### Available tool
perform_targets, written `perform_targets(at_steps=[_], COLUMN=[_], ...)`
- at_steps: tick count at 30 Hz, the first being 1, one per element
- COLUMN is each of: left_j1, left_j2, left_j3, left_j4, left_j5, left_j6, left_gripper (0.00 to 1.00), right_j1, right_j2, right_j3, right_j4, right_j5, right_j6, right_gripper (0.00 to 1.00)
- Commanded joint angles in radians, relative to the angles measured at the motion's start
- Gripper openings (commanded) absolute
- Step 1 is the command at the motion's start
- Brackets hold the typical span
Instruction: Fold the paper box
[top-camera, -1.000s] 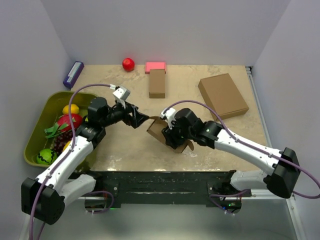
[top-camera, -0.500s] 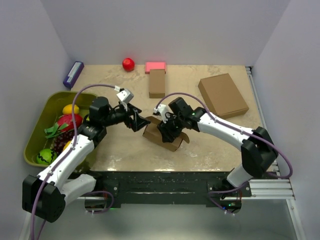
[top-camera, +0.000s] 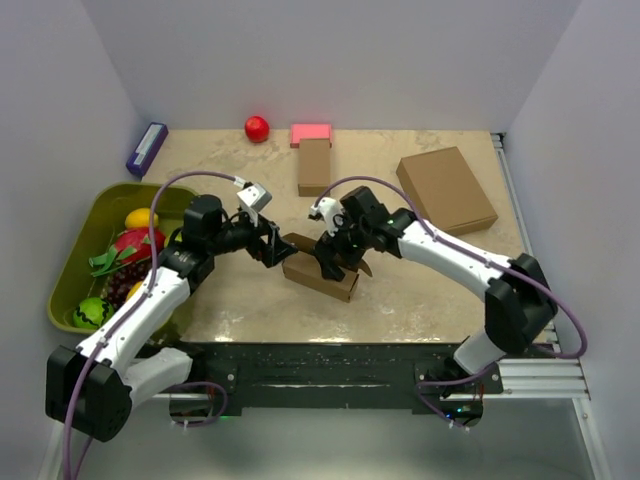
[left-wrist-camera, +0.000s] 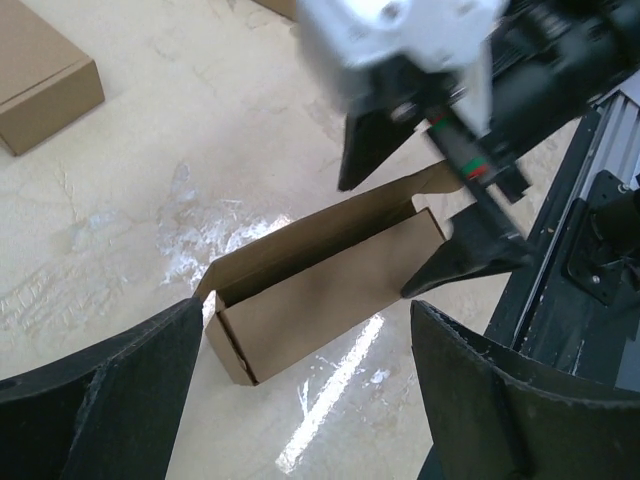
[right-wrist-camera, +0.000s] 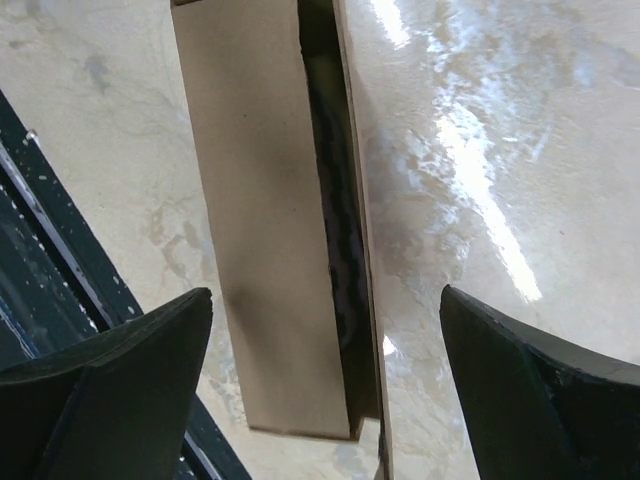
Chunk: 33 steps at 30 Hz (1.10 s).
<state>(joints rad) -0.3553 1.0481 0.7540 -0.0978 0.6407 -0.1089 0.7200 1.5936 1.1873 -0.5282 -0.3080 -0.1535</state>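
Paper box (top-camera: 318, 272) lies on the tabletop (top-camera: 410, 295) between your two sets of jaws, close to the tabletop's front edge. Your left jaws gape wide just off its left end and hold nothing. Your right jaws, just as wide, stand over its other end with nothing gripped. Bare marbled tabletop runs beyond your right jaws to the square brown box (top-camera: 446, 190). The green tray (top-camera: 100, 200) sits to the left of your left jaws, and the narrow box (top-camera: 314, 166) is farther beyond both. Your left wrist view shows the paper box's open top and one long flap raised. Your right wrist view shows a dark slot along its inside.
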Motion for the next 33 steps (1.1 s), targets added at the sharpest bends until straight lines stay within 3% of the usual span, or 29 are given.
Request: perform_targets(at_steps=[1, 7, 33], left_j1=[0.003, 0.003, 0.003], left_j2=[0.016, 0.033, 0.084], left_j3=[0.031, 0.039, 0.041], left_j4=[-0.025, -0.049, -0.085], left_j5=[-0.039, -0.056, -0.141], left_j6=[0.049, 0.069, 0.054], left_gripper=[0.88, 0.89, 0.86], right_j1=[0.002, 0.022, 0.219], right_j2=[-0.165, -0.277, -0.089], right_j3=[-0.054, -0.143, -0.141], right_j4=[0.049, 0.08, 0.111], right_j5=[0.078, 0.167, 0.362], right_j6=[0.057, 0.092, 0.097], right_gripper=[0.99, 0.99, 0.96])
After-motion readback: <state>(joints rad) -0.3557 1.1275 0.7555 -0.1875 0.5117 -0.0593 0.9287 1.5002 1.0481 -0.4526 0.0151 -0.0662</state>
